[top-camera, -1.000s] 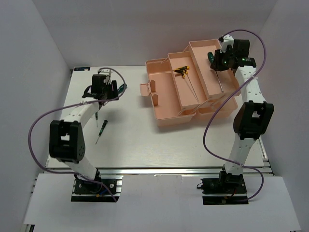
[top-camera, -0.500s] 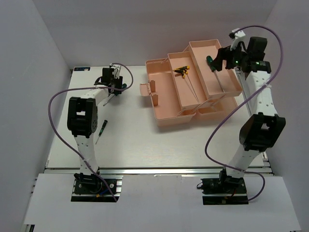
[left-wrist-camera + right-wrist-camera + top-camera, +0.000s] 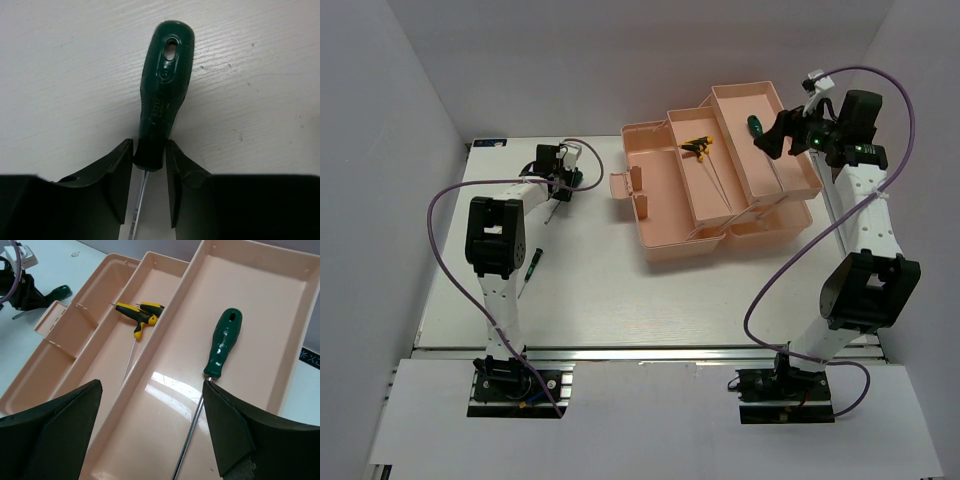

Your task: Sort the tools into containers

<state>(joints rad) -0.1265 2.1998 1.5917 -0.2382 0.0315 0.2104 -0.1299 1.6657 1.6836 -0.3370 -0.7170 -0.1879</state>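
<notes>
On my left wrist feed the left gripper (image 3: 150,150) sits low on the white table (image 3: 60,75). Its two fingers are narrowed onto the black collar of a green-handled screwdriver (image 3: 165,85), and both jaws look to be touching it. The handle runs up the centre of the frame, flat on the table, with the shaft passing down between the fingers. In the overhead view that spot is in the upper left of the frame, well apart from the salmon-pink toolbox (image 3: 665,215), which lies open right of centre near the top. The right gripper (image 3: 152,385) is spread wide and holds nothing, and it hangs over the toolbox's far-right tray (image 3: 280,300). In that tray a second green-handled screwdriver (image 3: 223,342) lies with its handle toward the upper right of the wrist frame. The neighbouring middle tray (image 3: 155,285) holds the two yellow-black T-handle keys (image 3: 140,315), handles together. One small dark-handled screwdriver (image 3: 530,265) lies on the table at the left of the overhead frame, below the left gripper
</notes>
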